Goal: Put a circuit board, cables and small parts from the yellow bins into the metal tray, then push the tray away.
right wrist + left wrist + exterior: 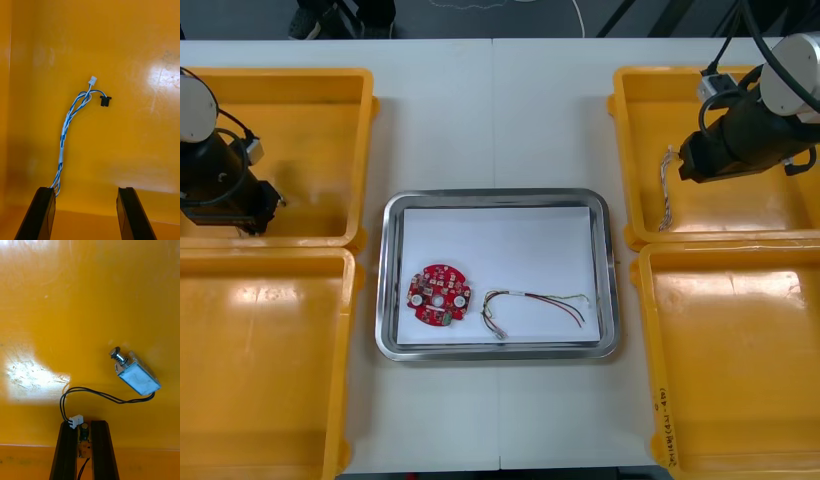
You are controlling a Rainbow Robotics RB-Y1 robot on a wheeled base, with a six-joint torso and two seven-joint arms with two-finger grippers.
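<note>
Front view: your right pincer [685, 162] hangs wide over the twisted blue and white cable [664, 195] in the upper-right yellow bin [770, 212]; your left pincer [270, 205], upper left, pinches a small part [84, 433].

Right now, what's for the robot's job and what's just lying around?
For the job: metal tray, circuit board, red and yellow cable, blue and white cable near right end effector, small metal part near left end effector gripping another, yellow bins.
Lying about: white cord on floor.
</note>
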